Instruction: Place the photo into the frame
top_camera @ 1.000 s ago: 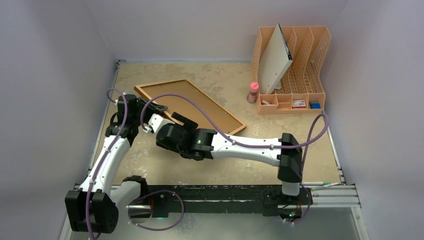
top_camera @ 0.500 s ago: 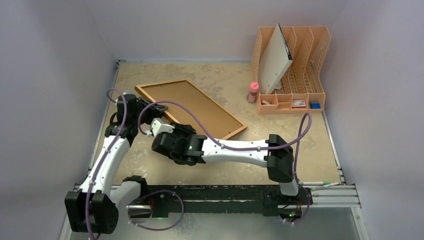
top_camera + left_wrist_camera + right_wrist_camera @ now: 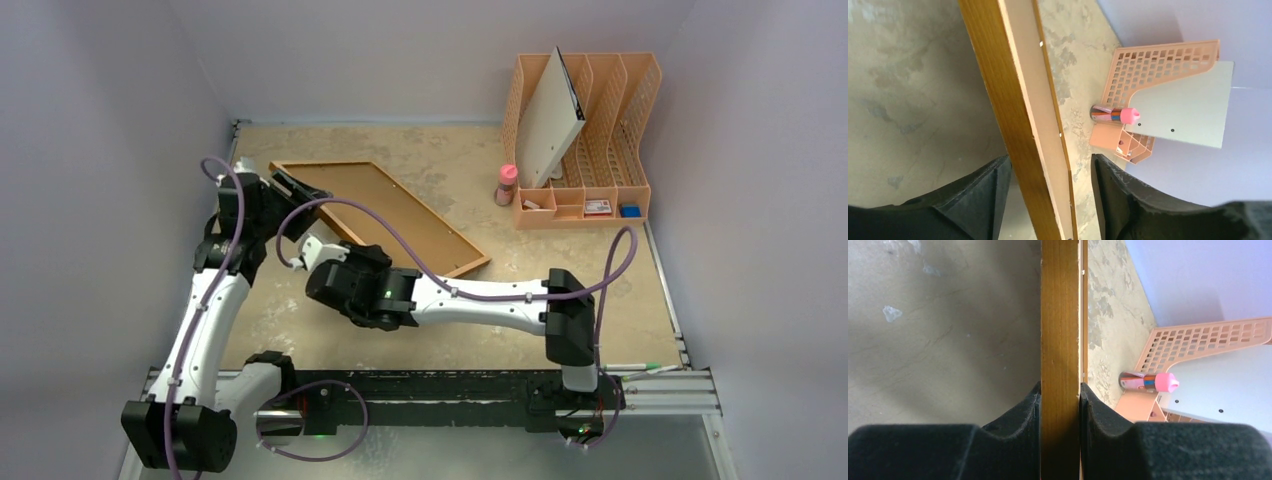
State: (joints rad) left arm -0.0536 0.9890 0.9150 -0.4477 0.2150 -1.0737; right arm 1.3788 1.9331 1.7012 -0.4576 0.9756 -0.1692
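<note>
The frame (image 3: 400,210) was held tilted above the surface (image 3: 450,160), toward its left side. The right pincer (image 3: 1060,395) was clamped on the near long rail, both pads against the wood. The left pincer (image 3: 1048,165) straddled the same rail further along, fingers spread, with a gap on one side. The frame was judged rigid and light but thin-edged, with any pane fragile and slippery, so hold should be taken on the wooden rail only. The photo could not be identified in any view.

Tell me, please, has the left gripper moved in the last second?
Yes: the left gripper moved upward, now higher above the table.
</note>
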